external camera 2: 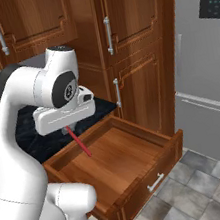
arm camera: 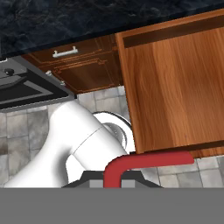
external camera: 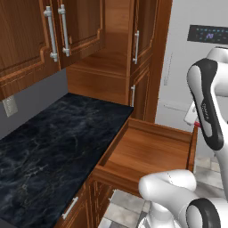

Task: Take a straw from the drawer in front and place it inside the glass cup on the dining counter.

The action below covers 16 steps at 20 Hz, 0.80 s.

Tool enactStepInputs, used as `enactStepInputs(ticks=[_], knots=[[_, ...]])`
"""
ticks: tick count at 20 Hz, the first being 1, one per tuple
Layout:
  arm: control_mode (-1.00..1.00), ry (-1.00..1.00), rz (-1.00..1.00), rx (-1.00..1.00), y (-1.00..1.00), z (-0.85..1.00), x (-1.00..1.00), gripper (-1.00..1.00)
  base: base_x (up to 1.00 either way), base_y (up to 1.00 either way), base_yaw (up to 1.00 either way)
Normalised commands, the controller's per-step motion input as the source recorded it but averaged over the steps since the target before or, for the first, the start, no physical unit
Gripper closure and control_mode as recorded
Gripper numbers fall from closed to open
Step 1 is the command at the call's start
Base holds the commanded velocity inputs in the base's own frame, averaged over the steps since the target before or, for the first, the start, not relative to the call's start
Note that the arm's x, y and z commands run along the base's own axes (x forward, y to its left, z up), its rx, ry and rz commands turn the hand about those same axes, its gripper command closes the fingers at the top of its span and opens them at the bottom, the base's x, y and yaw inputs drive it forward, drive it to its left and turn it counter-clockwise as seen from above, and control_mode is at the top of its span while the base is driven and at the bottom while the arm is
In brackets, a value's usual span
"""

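Clearly the carry step is in hand: the gripper (external camera 2: 71, 129), left of centre in the right base view, is clamped on the straw (external camera 2: 80, 143), which hangs slanted above the open drawer (external camera 2: 121, 157); next it must reach the glass cup on the dining counter

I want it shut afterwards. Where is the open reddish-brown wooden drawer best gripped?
Probably by the silver bar handle on the front panel of the drawer, approached from the tiled-floor side, jaws above and below: the bar lies level and stands off the wood.
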Motion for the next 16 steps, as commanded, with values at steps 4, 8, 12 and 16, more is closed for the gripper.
enactStepInputs(ticks=[4,8,12,16], knots=[[1.00,0.00,0.00,0.00,0.00,0.00,0.00,1.00,-0.62,0.02,0.00],[1.00,0.00,0.00,0.00,0.00,0.00,0.00,1.00,-1.00,0.01,0.00],[1.00,0.00,0.00,0.00,0.00,0.00,0.00,1.00,-1.00,0.00,-0.02],[1.00,0.00,0.00,0.00,0.00,0.00,0.00,1.00,-1.00,0.00,-0.08]])
